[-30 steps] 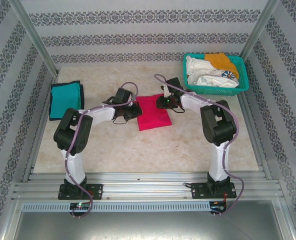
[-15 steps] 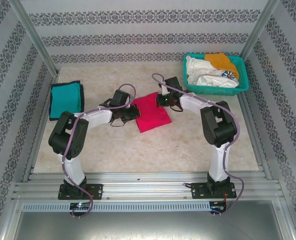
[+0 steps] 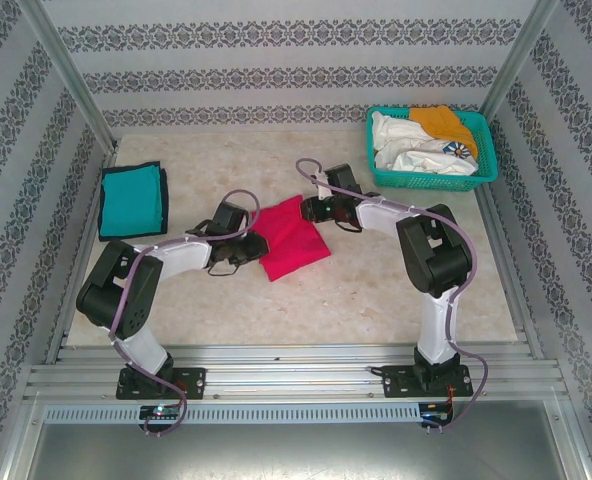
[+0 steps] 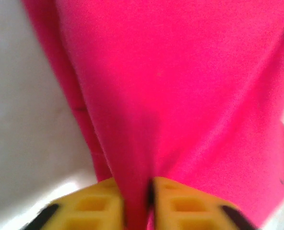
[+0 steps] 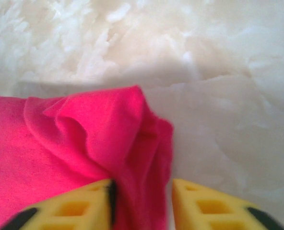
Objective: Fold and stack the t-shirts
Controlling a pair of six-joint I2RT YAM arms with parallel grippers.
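A bright pink-red t-shirt (image 3: 290, 240), folded into a small rectangle, lies tilted on the table's middle. My left gripper (image 3: 253, 246) is at its left edge, slightly open around a fold of the pink cloth (image 4: 180, 96), which fills the narrow gap between the yellow fingers (image 4: 91, 206). My right gripper (image 3: 312, 210) is at the shirt's far right corner. In the right wrist view its jaws stand open (image 5: 142, 194) around the bunched corner (image 5: 89, 139), with bare table between the cloth and the right finger (image 5: 204, 206). A folded teal t-shirt (image 3: 131, 200) lies at the far left.
A teal mesh basket (image 3: 436, 181) at the back right holds white shirts (image 3: 406, 152) and an orange one (image 3: 439, 122). Patterned walls and metal posts enclose the table. Metal rails run along its near edge.
The pink-red shirt has slid left and toward the near edge, turning as it went. Both grippers moved with it. The left arm's elbow swung out to the left.
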